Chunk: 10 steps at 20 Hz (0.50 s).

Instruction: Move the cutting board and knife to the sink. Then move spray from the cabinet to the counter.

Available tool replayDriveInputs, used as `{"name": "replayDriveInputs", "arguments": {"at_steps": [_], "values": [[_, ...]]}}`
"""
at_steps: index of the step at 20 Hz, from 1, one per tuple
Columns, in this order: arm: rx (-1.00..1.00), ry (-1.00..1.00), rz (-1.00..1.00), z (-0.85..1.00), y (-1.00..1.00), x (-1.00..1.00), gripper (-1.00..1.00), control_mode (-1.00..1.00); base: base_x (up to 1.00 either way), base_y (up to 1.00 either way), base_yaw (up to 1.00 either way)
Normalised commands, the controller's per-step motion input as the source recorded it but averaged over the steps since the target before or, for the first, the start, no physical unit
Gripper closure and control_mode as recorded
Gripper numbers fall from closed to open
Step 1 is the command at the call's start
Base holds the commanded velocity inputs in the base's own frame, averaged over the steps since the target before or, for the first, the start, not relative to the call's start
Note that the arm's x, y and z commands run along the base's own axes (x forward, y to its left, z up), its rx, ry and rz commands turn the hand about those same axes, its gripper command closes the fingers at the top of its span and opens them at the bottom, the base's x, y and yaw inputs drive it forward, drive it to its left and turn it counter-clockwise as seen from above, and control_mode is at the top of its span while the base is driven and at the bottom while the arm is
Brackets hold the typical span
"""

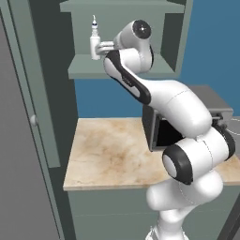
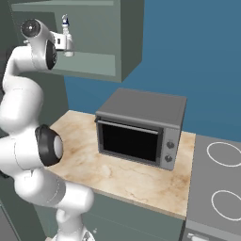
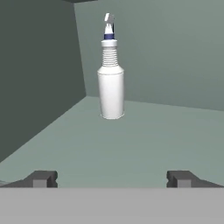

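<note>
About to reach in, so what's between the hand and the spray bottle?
Nothing: in the hand view, bare cabinet shelf runs from the open hand to the spray.

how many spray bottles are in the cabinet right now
1. The spray stands upright on the cabinet shelf, ahead of the open gripper. Nothing else shows on that shelf, though the arm hides part of it.

Rendered home kitchen: marbled counter [image 2: 136, 181] w/ oven [image 2: 140, 127] on it, stovetop [image 2: 219, 179] beside, wall cabinet [image 1: 124, 70] above, lower cabinet fronts [image 1: 108, 213], blue back wall [image 2: 188, 52].
</note>
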Motion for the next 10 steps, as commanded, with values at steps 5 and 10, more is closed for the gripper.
{"name": "replayDriveInputs", "arguments": {"at_steps": [5, 10], "values": [[0.0, 0.0, 0.0, 0.0, 0.1, 0.37, -1.0, -1.0, 0.0, 0.0, 0.0], [0.0, 0.0, 0.0, 0.0, 0.09, 0.38, -1.0, -1.0, 0.0, 0.0, 0.0]]}}
